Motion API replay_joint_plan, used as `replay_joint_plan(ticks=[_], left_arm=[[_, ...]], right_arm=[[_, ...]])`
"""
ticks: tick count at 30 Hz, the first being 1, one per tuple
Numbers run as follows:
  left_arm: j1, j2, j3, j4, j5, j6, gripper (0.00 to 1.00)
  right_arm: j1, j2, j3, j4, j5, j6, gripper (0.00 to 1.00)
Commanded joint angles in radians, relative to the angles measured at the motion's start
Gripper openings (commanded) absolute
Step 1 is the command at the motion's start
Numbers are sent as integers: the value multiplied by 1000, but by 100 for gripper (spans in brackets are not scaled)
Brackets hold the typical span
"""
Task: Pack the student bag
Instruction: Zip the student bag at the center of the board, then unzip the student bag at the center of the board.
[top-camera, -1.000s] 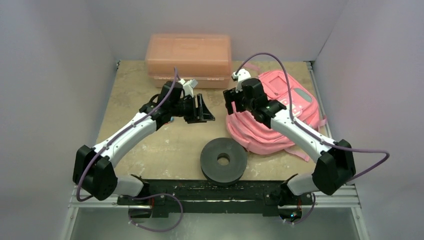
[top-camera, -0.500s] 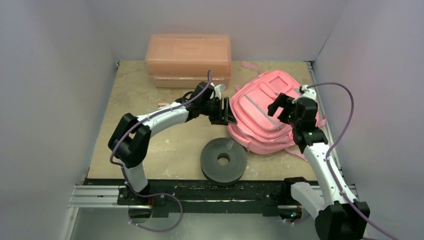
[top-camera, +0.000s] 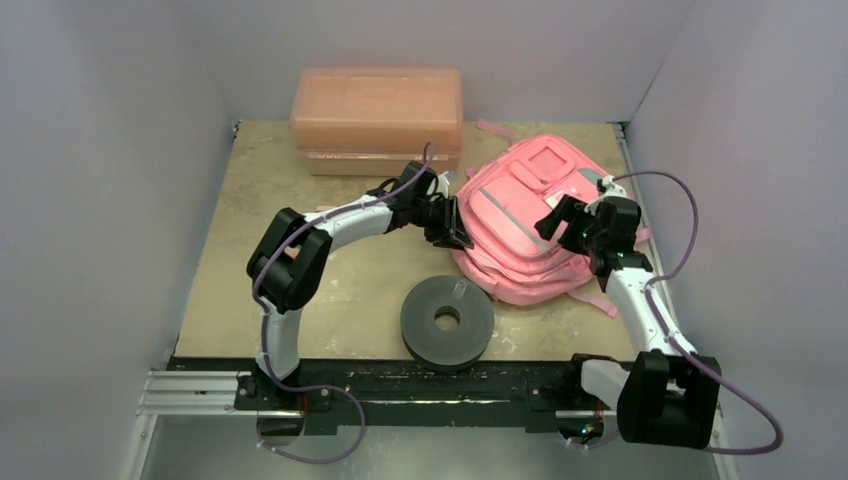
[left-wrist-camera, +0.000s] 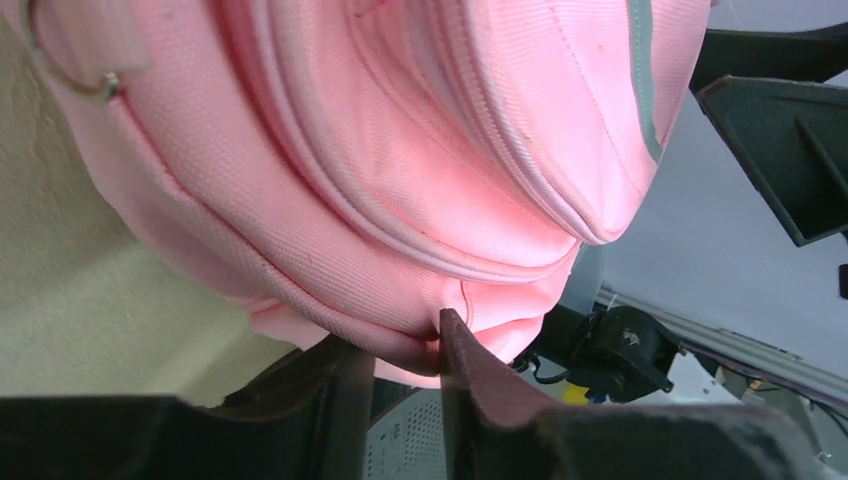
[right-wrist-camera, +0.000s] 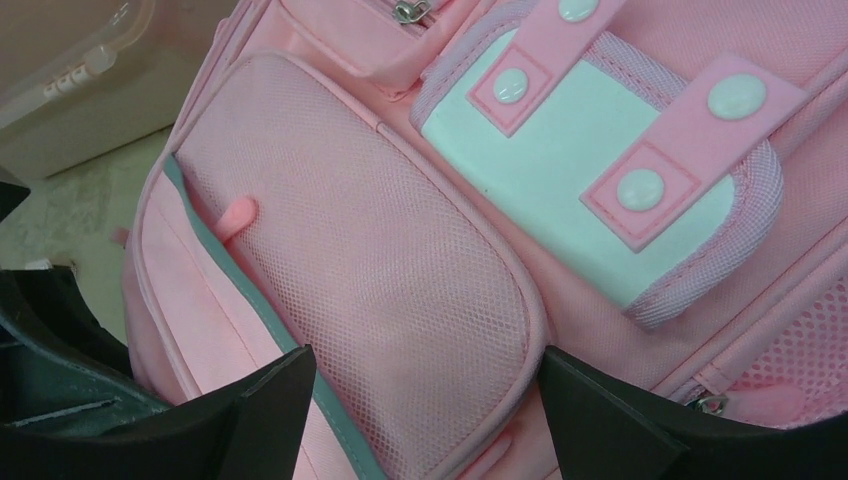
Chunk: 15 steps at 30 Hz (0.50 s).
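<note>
A: Where is the student bag (top-camera: 520, 215)?
B: Front up on the right half of the tabletop (top-camera: 340, 285), near the salmon box (top-camera: 377, 110).
A: And the arms?
B: The left end effector (top-camera: 455, 228) pinches a fabric fold at the bag's left edge. The right end effector (top-camera: 560, 218) hovers over the mesh pocket (right-wrist-camera: 380, 290), jaws spread wide.

A tan, mottled table (top-camera: 250, 200) carrying three things.
A salmon plastic box (top-camera: 377, 115) sits at the far edge, left of centre. A pink backpack (top-camera: 520, 215) lies just beside it toward the right. A thick black ring (top-camera: 447, 320) lies flat near the front, close to the backpack's near edge.
</note>
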Motion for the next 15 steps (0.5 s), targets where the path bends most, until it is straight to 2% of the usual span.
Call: replay_joint_plan(ticks=[1, 5, 7, 9, 11, 15], left_arm=[[28, -17, 22, 79, 54, -8, 19], [56, -71, -31, 50, 24, 37, 6], [66, -81, -38, 35, 33, 52, 1], [76, -75, -32, 28, 57, 56, 0], [80, -66, -21, 21, 69, 59, 0], [89, -53, -2, 17, 90, 59, 0]], right_arm=[[139, 90, 84, -15, -135, -62, 81], [191, 148, 167, -16, -86, -63, 81], [191, 154, 213, -83, 5, -76, 86], [191, 135, 223, -124, 79, -80, 93], [190, 94, 185, -105, 44, -85, 96], [190, 0, 48, 16, -105, -114, 96]])
